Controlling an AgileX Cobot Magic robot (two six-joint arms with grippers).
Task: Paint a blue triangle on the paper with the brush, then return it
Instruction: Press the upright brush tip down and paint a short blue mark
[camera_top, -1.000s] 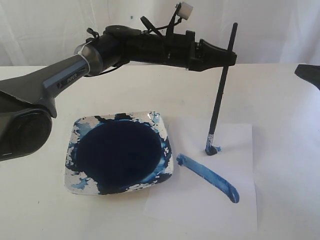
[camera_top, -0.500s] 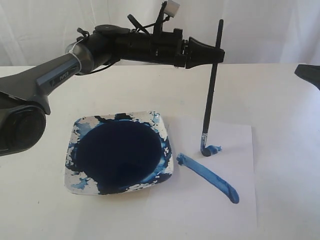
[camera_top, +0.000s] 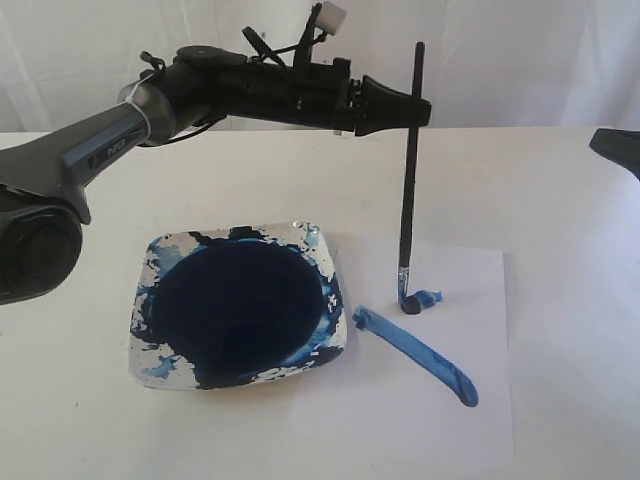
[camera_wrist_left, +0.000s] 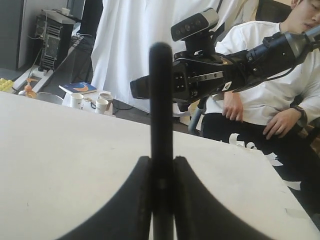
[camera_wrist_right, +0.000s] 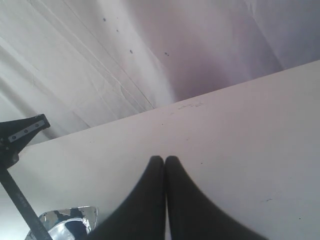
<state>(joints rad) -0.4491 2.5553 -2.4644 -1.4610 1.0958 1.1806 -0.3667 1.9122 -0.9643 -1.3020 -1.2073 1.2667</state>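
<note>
Where the white counter (camera_top: 560, 200) fills the scene, the left arm (camera_top: 110, 150) reaches in level above it from the left of the exterior view.

Paper (camera_top: 400, 420): flat on the counter, right of centre, its left edge meeting the right side of the dish (camera_top: 150, 365).

Dish: square and white, rim smeared blue, with a dark navy paint pool (camera_top: 240, 305) covering most of it.

Brush (camera_top: 407, 190): nearly upright, leaning slightly. The tip is down on the paper with the bristles bent against the sheet, and the handle end pokes up past the grip.

Left hand (camera_top: 413, 108): closed on the brush handle high up. The left wrist view shows both fingers pinching the handle (camera_wrist_left: 161, 100) from either side.

Blue triangle (camera_top: 415, 355): unfinished. It has one long slanting stroke, running from near the dish toward the lower right, and a short dab (camera_top: 428, 298) at the brush tip. The two marks lie near each other but apart.

Right hand (camera_wrist_right: 165, 165): at the right edge of the exterior view, well apart from the paper. Its fingers are pressed together with nothing between them.
</note>
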